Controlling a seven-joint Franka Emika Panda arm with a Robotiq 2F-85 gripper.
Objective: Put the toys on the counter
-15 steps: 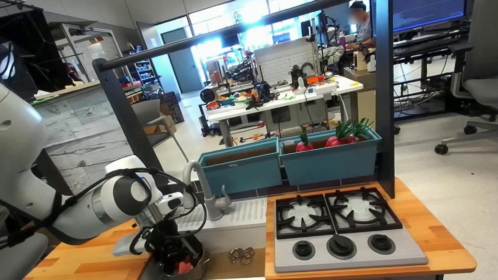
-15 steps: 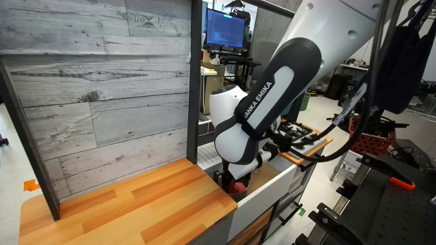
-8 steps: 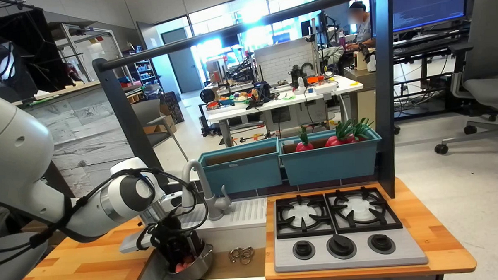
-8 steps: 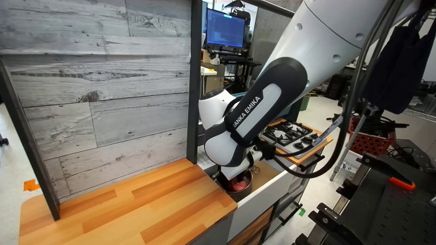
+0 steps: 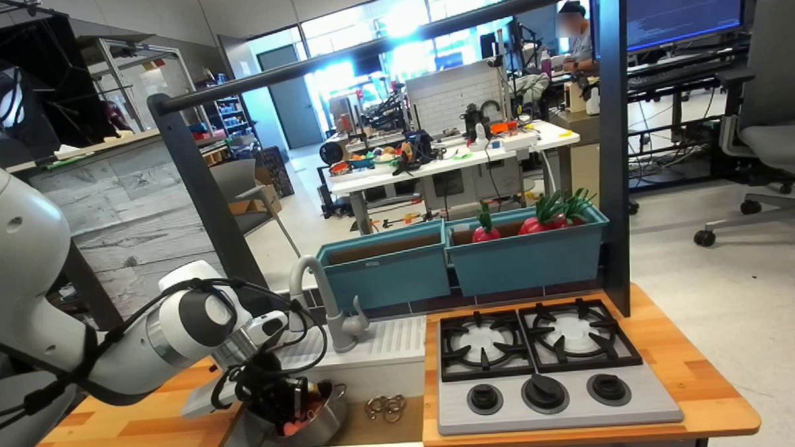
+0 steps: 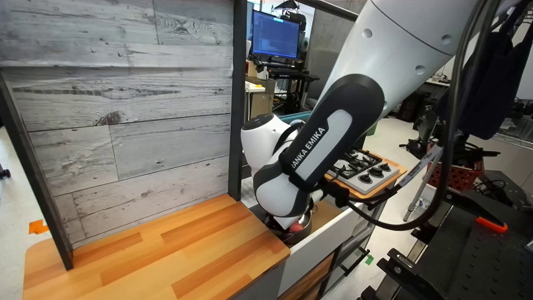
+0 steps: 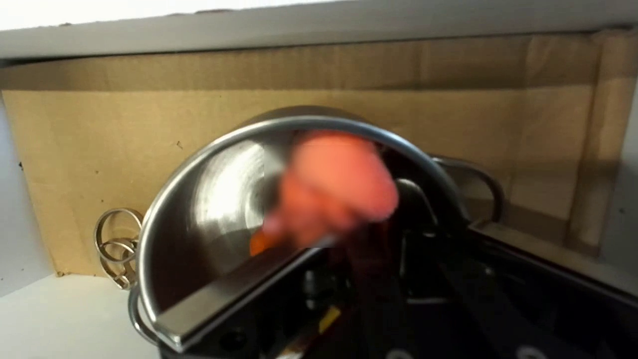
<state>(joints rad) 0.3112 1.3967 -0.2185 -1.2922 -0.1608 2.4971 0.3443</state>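
Note:
Red-orange toys lie in a round steel bowl [image 5: 325, 424] that stands in the sink. In the wrist view one toy [image 7: 341, 174] is large and blurred at the tips of my gripper [image 7: 366, 232]; it covers part of one fingertip. The jaws are closing on it, though the exact contact is dark and hard to see. A smaller orange toy piece [image 7: 260, 243] shows beside it, lower in the bowl. The wood-plank counter [image 5: 140, 418] lies beside the sink, and it fills the near part of an exterior view as the same counter [image 6: 158, 254].
Metal rings [image 7: 118, 247] lie beside the bowl on the cardboard sink bottom. A grey faucet [image 5: 334, 312] rises behind the sink. Beyond the sink sits the stove [image 5: 556, 403]. Teal planters [image 5: 524, 259] with red vegetables stand at the back.
The arm has come lower, with its gripper down in the bowl. The jaws are closing at the toy. The bowl has slid a little towards the metal rings.

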